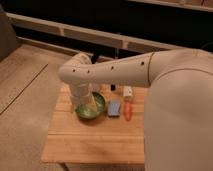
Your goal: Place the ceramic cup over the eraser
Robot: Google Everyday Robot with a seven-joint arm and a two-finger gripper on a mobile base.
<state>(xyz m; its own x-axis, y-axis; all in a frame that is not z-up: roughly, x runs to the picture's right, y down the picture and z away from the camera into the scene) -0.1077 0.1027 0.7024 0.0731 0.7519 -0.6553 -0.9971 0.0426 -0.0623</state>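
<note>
Fingers of the gripper point(90, 101), at the green bowl point(84, 114), are hidden under the wrist; their state cannot be told. A cream shape there is judged to be the ceramic cup point(94, 103). Pickup is still to come; a lift and carriage over the eraser are called for after that.
</note>
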